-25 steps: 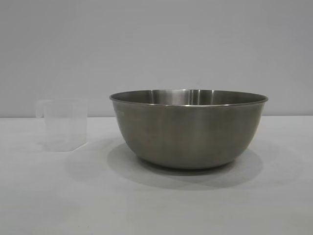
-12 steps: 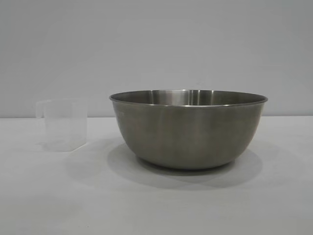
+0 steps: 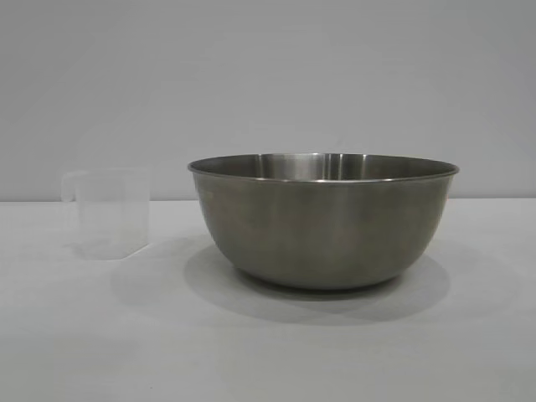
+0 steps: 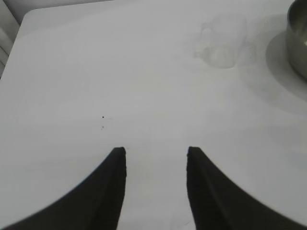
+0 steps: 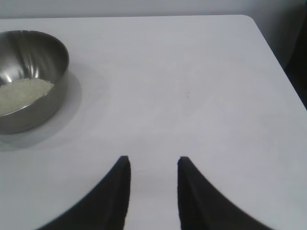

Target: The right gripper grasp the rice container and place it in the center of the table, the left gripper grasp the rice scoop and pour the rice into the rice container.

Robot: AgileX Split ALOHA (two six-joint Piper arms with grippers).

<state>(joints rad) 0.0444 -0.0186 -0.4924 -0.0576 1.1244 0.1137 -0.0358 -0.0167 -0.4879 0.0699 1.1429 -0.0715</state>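
The rice container [image 3: 323, 219] stands upright on the table [image 3: 100, 335], with the rice [image 5: 21, 93] lying in a low heap inside it, and the rice scoop [image 3: 109, 212] stands upright just beside it on its left in the exterior view, not touching it. The left gripper [image 4: 156, 155] hangs over bare table well apart from the rice container, jaws parted and holding nothing. The right gripper [image 5: 153, 163] hangs likewise on the container's other side, jaws parted and empty.
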